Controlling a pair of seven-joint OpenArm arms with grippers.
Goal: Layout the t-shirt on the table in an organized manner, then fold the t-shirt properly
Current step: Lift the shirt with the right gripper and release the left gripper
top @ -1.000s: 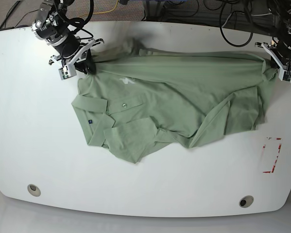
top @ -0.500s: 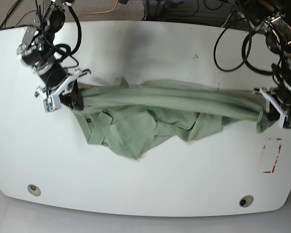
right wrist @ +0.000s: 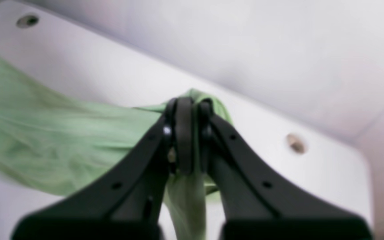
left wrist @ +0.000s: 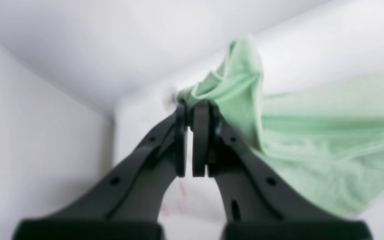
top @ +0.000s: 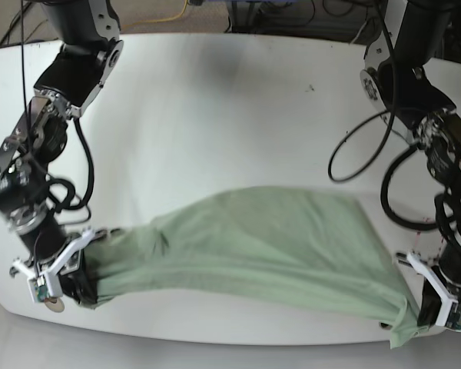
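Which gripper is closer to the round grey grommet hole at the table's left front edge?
Right. The right gripper sits almost over that round grey grommet hole; the left gripper is across the table.

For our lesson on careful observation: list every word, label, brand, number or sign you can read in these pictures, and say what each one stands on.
None can be read.
The t-shirt, held by the left hand and the right hand, shows no logo or label.
Both wrist views are blurred.
The table bears no print; a faint reddish mark shows between the left hand's fingers in the left wrist view, and it has no letters.

Plain pale sage-green t-shirt (top: 269, 246) on a glossy white table (top: 215, 100), gripped by black jaws
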